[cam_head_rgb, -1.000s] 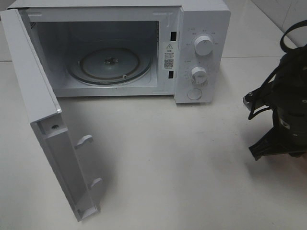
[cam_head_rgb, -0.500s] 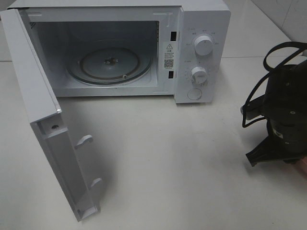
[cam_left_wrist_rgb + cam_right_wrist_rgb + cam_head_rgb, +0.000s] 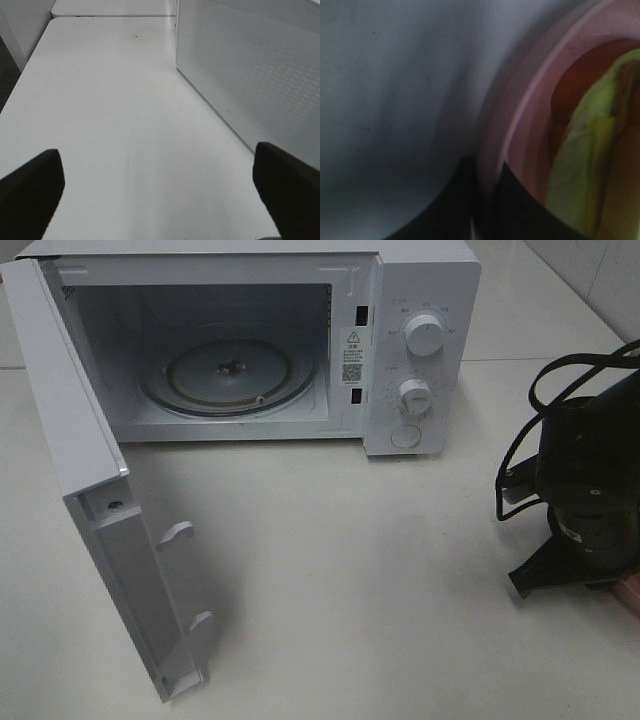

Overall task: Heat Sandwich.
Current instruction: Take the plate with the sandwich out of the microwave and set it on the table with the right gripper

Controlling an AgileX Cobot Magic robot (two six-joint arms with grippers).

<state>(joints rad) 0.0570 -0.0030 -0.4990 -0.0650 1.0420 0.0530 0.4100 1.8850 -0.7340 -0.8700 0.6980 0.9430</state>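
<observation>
Right wrist view shows the right gripper [image 3: 480,200] clamped on the rim of the pink plate [image 3: 520,115], with the sandwich [image 3: 590,150] on that plate, green and red filling showing. Seen from above, that arm [image 3: 585,490] sits at the table's [image 3: 380,580] right edge. The left gripper [image 3: 160,190] hangs with jaws wide apart beside the door [image 3: 90,490] of the open microwave [image 3: 420,340].

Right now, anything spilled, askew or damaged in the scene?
Nothing stands out. The microwave door is swung wide open, its glass turntable sits flat and bare. The right pincer is shut on the rim of the pink plate with the sandwich on it. No spills show.
</observation>
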